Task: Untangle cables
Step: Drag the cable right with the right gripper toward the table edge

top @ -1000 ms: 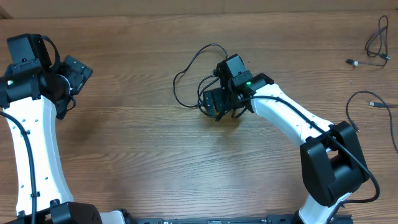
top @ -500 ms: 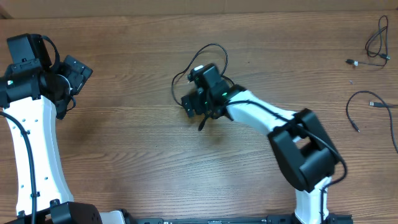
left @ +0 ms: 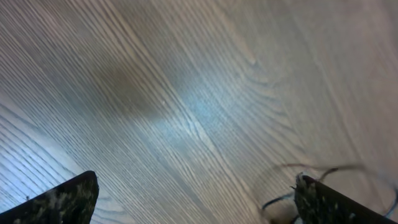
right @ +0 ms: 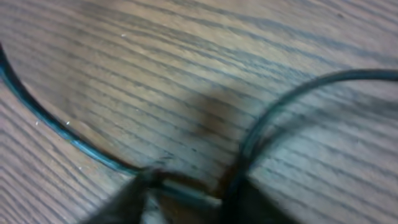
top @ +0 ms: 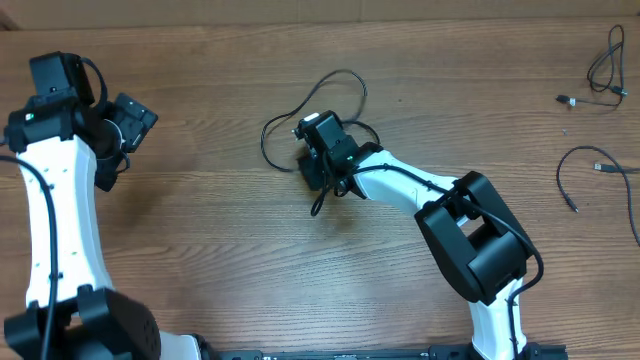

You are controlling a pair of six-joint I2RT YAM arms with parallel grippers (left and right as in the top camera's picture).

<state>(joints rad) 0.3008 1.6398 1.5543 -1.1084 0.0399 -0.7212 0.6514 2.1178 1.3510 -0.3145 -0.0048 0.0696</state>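
A thin black cable [top: 338, 72] lies in loose loops on the wooden table [top: 200, 240] at the centre. My right gripper [top: 315, 175] is down on the loops' lower edge, and a loop of the arm's own cable hangs out below it. The right wrist view is blurred. There the gripper [right: 193, 193] has its jaws drawn in close on a strand of this cable [right: 62, 129], and another strand [right: 298, 93] curves off to the right. At the far left my left gripper [top: 125, 125] hangs wide open. In its own view it [left: 199, 202] holds nothing over bare wood.
Two more thin cables lie apart at the far right: a folded one [top: 603, 68] near the back edge and a curved one [top: 585, 149] below it. The right arm [top: 470, 230] stretches across the table's right half.
The right gripper moved left across the cable loops and drew its jaws in on a strand. The loop shifted left with it. The left arm shifted slightly.
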